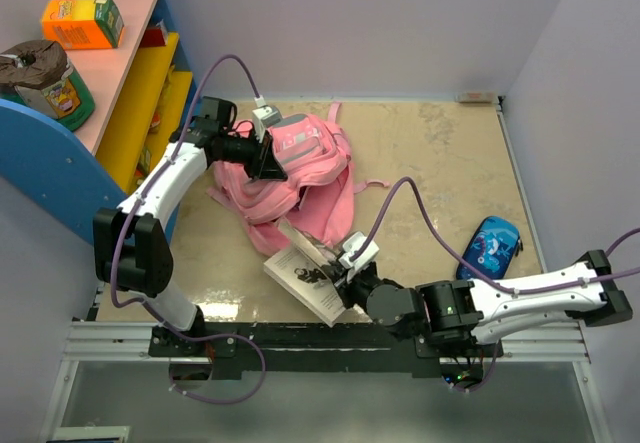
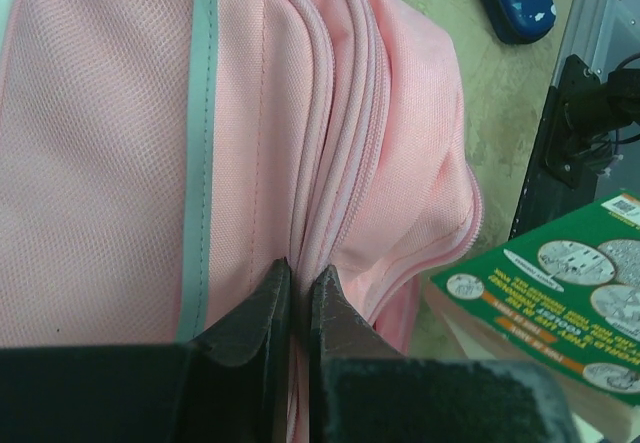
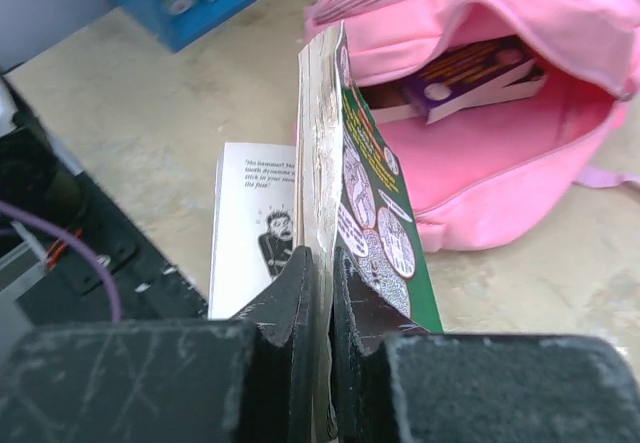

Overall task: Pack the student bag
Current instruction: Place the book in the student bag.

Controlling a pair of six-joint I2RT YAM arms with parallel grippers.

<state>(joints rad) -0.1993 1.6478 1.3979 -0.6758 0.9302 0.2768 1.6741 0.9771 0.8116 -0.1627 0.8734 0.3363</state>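
The pink student bag (image 1: 300, 178) lies on the table with its mouth open toward the near edge. My left gripper (image 1: 272, 163) is shut on a fold of the bag's zip edge (image 2: 300, 263) and holds it up. My right gripper (image 1: 340, 281) is shut on a green-covered book (image 3: 375, 213), gripping its pages and cover on edge just in front of the bag's opening (image 3: 500, 133). The book's lower pages hang open (image 1: 300, 278). A purple book (image 3: 465, 73) lies inside the bag. The green book also shows in the left wrist view (image 2: 560, 293).
A small blue pouch (image 1: 490, 246) lies on the table at the right. A blue and yellow shelf unit (image 1: 120, 93) stands at the left with an orange box (image 1: 82, 21) and a round container (image 1: 40, 78) on top. Walls close the back and sides.
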